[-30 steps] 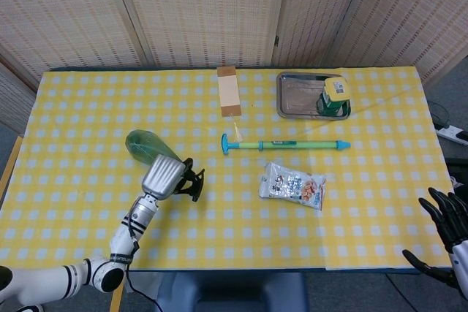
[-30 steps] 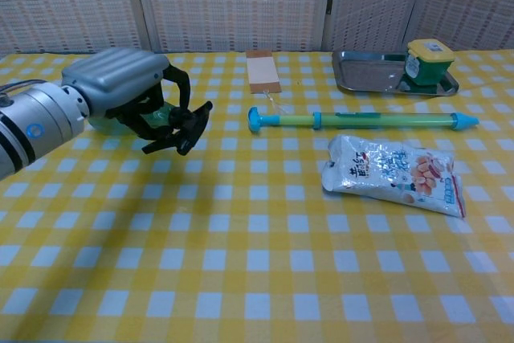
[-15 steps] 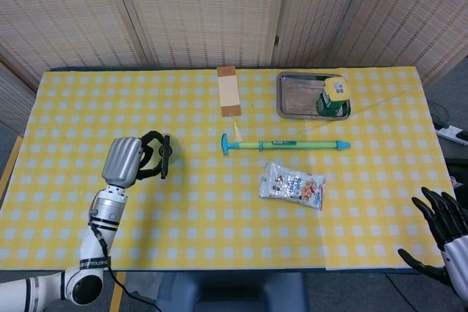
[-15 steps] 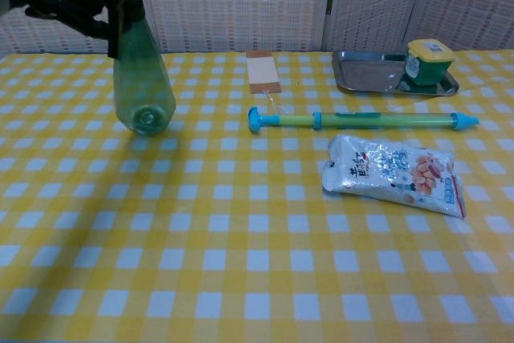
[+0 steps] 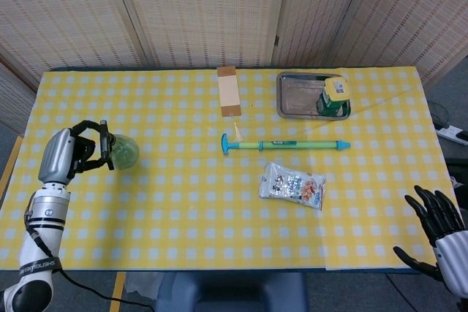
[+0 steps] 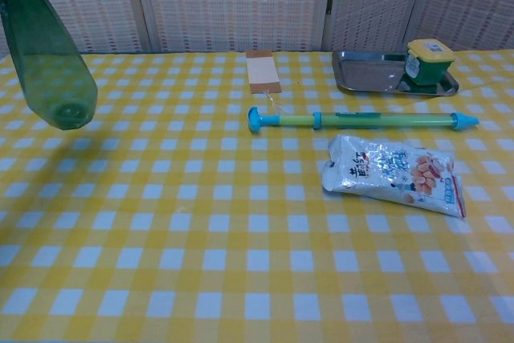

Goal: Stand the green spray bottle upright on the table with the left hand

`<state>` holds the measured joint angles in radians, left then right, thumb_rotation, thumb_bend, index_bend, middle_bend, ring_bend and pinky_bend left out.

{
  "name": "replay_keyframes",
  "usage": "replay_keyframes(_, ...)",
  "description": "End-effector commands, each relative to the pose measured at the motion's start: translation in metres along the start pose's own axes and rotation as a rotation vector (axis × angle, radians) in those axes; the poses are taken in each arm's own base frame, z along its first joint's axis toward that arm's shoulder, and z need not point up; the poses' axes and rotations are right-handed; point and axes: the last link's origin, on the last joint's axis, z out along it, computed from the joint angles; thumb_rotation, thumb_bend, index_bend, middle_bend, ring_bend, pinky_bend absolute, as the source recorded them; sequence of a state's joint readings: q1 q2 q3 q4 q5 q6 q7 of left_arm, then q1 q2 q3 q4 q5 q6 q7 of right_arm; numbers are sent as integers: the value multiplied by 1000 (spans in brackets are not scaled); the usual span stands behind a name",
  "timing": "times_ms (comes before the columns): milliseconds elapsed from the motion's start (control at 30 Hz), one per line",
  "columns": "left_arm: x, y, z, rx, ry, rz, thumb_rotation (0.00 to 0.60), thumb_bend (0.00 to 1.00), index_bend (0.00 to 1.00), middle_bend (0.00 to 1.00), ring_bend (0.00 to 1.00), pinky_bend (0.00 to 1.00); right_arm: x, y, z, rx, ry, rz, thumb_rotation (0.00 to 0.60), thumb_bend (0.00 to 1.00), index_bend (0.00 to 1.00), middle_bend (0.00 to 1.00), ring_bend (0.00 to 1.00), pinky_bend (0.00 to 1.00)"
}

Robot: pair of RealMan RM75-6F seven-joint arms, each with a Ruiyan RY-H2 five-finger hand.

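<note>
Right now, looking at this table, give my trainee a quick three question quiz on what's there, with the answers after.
1. True or false: the green spray bottle is standing upright on the table.
2. Multiple choice: what lies inside the metal tray? A) the snack packet B) the green and yellow container C) the flat card
3. Fill in: the long green and blue water squirter lies between the flat card and the ______.

Key
1. False: the left hand holds it lifted and tilted, base off the cloth.
2. B: the green and yellow container sits at the tray's right end.
3. Snack packet, just nearer the robot.
</note>
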<state>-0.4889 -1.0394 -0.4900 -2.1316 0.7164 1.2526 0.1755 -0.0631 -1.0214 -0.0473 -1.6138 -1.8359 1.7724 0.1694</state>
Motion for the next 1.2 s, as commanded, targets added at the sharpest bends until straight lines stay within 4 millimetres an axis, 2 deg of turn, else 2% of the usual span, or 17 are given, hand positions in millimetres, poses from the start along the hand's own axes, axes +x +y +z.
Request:
replay_keyframes(33, 3, -11, -1, 36, -17, -8, 600, 422, 622, 1000, 1000, 1000, -2, 0, 1, -4, -3, -3, 600, 196, 0, 0, 0, 0)
replay_keyframes(400, 8, -28, 6, 115, -70, -49, 600, 426, 622, 1000, 1000, 1000, -6, -1, 3, -10, -11, -16, 600, 196, 0, 0, 0, 0)
replay_keyframes(800, 10, -44, 18, 178, -96, -12, 600, 429, 620, 1000, 1000, 1000, -7, -1, 5, -17, -16, -22, 600, 197, 0, 0, 0, 0)
replay_keyframes(1200, 11, -53, 25, 194, -105, -40, 600, 435, 603, 1000, 1000, 1000, -10, 0, 7, -23, -30, -32, 600, 197, 0, 0, 0, 0)
